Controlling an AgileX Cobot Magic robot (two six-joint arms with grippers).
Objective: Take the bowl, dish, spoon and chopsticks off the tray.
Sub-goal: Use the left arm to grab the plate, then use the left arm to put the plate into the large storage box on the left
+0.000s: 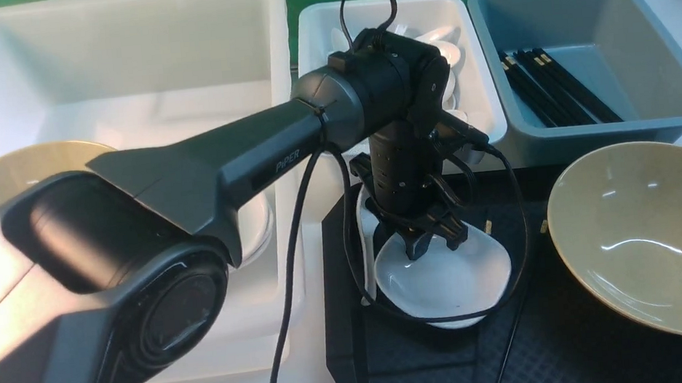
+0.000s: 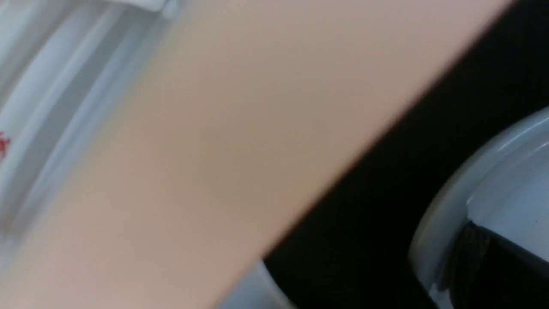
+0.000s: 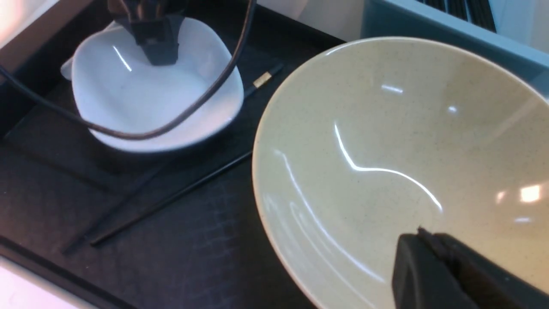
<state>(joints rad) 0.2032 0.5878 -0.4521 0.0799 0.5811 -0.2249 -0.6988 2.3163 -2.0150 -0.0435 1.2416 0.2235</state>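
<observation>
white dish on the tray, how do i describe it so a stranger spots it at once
Find the black tray in front of the grey-blue bin. The dish sits at its left end, under the left tool. Unlike the big tan bowl beside it, it is small, shallow and white.

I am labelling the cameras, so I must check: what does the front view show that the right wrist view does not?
Only the front view: the big white tub, a second tan bowl in it, and the white bin of spoons. Only the right wrist view: the thin ends of the chopsticks on the tray. Both: the dish, the bowl, the left gripper at the dish.
</observation>
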